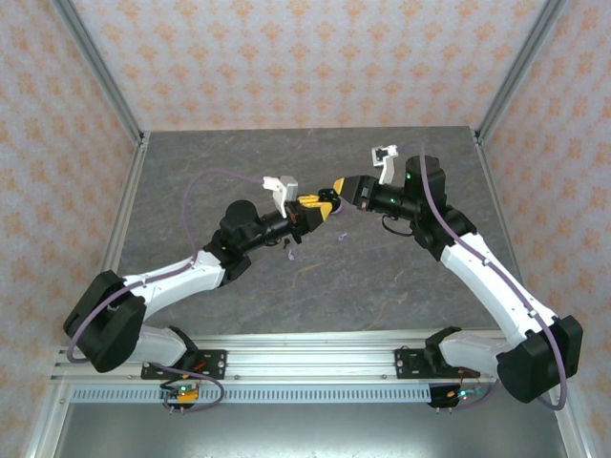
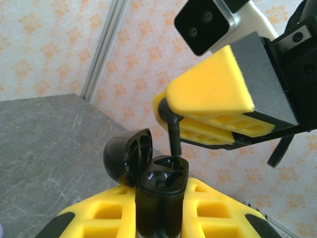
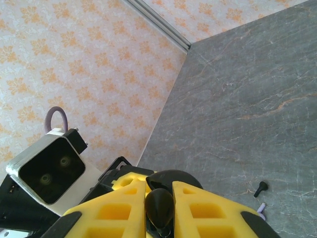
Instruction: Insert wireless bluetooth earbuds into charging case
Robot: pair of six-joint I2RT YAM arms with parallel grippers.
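1. At the near edge, 2 arms rise from a metal rail (image 1: 315, 348) and lean inward over the grey surface (image 1: 382, 286).
2. A small pale lilac piece (image 1: 292, 250) lies on the surface just beside the left forearm.
3. Past that, the left pincer (image 1: 318, 203) and the right pincer (image 1: 341, 186) meet tip to tip above the middle of the surface.
4. The left pincer is closed narrow on the black charging case (image 2: 159, 193), gripping its body between the yellow fingers (image 2: 106, 215). The case stands upright and is held clear of the surface.
5. The case's lid (image 2: 124, 158) is swung open to the left, and the hollow inside is visible.
6. The right pincer is closed narrow on a black earbud (image 2: 174, 136), held stem down directly over the case. The stem's lower end is at the rim of the opening; whether it has entered a well cannot be told.
7. In the right wrist view, a tiny black piece (image 3: 261, 187) and a lilac piece (image 3: 261, 208) lie near each other on the surface, well apart from the case.
8. Farthest off, patterned walls (image 1: 286, 57) close the surface in.
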